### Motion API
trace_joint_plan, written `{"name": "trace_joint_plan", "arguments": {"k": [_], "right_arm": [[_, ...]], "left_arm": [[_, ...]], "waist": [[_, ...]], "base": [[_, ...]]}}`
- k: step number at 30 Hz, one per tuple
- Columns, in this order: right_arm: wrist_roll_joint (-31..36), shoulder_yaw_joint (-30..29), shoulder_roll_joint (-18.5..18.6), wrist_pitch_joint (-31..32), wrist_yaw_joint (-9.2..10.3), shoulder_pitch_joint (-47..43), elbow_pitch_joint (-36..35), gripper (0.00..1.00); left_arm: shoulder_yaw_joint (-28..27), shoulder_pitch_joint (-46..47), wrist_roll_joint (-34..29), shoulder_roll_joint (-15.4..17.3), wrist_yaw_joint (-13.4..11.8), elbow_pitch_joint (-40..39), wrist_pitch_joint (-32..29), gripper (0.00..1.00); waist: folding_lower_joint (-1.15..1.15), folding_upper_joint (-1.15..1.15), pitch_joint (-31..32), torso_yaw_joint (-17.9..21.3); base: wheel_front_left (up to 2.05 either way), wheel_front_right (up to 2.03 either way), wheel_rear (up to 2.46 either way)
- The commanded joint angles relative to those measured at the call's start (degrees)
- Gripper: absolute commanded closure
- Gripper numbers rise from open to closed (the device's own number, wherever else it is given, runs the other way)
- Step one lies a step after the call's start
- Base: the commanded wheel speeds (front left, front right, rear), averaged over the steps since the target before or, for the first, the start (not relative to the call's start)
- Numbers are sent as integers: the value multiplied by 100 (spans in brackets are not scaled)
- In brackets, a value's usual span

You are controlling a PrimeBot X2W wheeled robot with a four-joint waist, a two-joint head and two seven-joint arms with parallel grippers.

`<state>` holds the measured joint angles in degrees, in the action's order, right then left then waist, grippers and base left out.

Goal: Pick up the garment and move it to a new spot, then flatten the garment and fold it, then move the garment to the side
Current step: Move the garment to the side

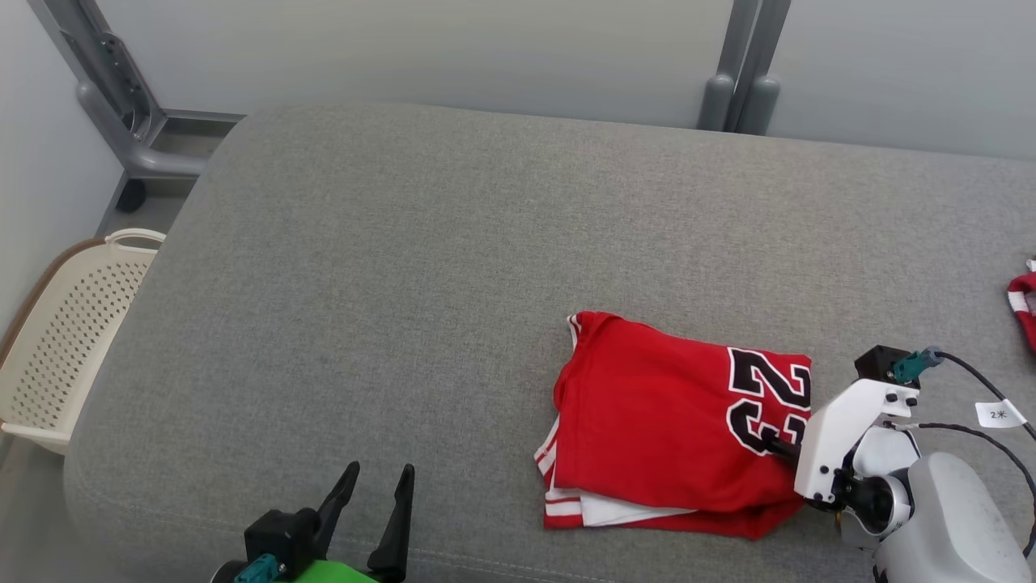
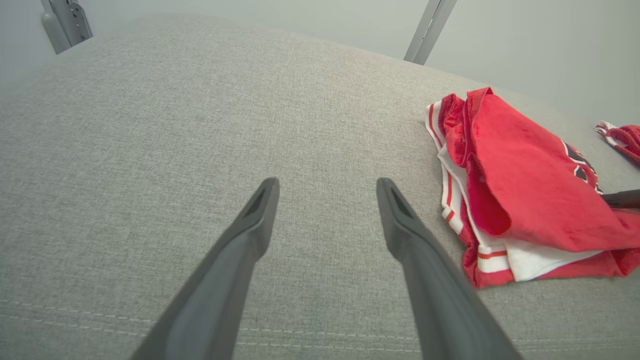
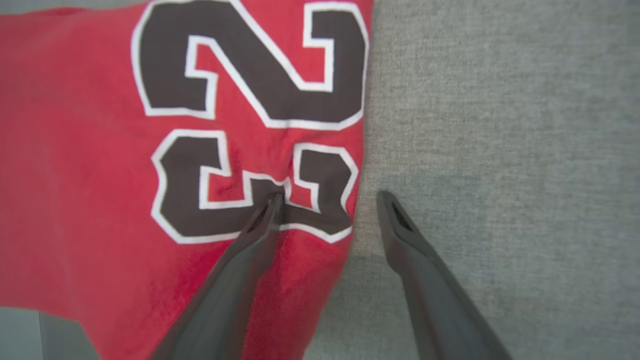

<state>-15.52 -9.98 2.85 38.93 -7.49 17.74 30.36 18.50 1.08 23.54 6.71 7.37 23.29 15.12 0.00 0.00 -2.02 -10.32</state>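
Note:
The garment [image 1: 655, 421] is a red jersey with a black-and-white 23, folded into a rough rectangle on the grey cushioned surface [image 1: 421, 267], right of centre. White and striped layers show at its near edge [image 2: 500, 250]. My right gripper [image 1: 779, 445] is open and straddles the jersey's right edge. In the right wrist view one finger [image 3: 260, 225] presses on the printed number of the garment [image 3: 90, 175], and the other finger hangs over bare grey fabric. My left gripper [image 1: 380, 468] stands open over bare cushion at the lower left, well apart from the garment [image 2: 525, 190].
A cream perforated basket [image 1: 65, 340] stands on the floor off the cushion's left end. Another red-and-white cloth [image 1: 1024, 304] lies at the far right edge. Grey metal posts [image 1: 121, 97] stand behind the cushion. Cables [image 1: 971, 380] trail from my right wrist.

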Motion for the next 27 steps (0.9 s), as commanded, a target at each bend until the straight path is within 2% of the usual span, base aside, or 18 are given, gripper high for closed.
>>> {"name": "trace_joint_plan", "arguments": {"k": [1, 2, 3, 4, 13, 18, 24, 27], "right_arm": [[75, 1, 12, 32, 2, 43, 68, 42], [92, 6, 10, 52, 2, 71, 118, 60], [107, 4, 7, 53, 2, 95, 158, 85], [119, 11, 4, 57, 2, 109, 194, 100], [380, -126, 24, -240, 6, 370, 234, 100], [658, 32, 19, -195, 5, 614, 162, 100], [1302, 289, 24, -73, 5, 1185, 24, 100], [1680, 287, 19, -3, 5, 1737, 57, 100]], "left_arm": [[4, 105, -3, 23, 14, 14, 1, 0], [10, 125, -1, 19, 14, 17, 1, 0], [16, 139, 4, 16, 14, 22, 1, 0], [18, 144, 9, 13, 14, 25, 1, 0], [-56, 194, 1, 1, 14, 31, 1, 0], [-82, 230, -96, -11, 14, -67, 1, 0], [-116, 292, -213, -23, 14, -295, 1, 0], [-70, 449, -309, -22, 14, -458, 0, 0]], "waist": [[0, 0, -60, -40], [0, 0, -81, -50], [0, 0, -97, -59], [0, 0, -110, -66], [0, 0, -92, -4], [0, 0, -73, 110], [0, 0, -194, 429], [0, 0, -403, 733]], "base": [[0, 0, 0], [0, 0, 0], [0, 0, 0], [0, 0, 0], [0, 0, 0], [0, 0, 0], [0, 0, 0], [0, 0, 0]]}}
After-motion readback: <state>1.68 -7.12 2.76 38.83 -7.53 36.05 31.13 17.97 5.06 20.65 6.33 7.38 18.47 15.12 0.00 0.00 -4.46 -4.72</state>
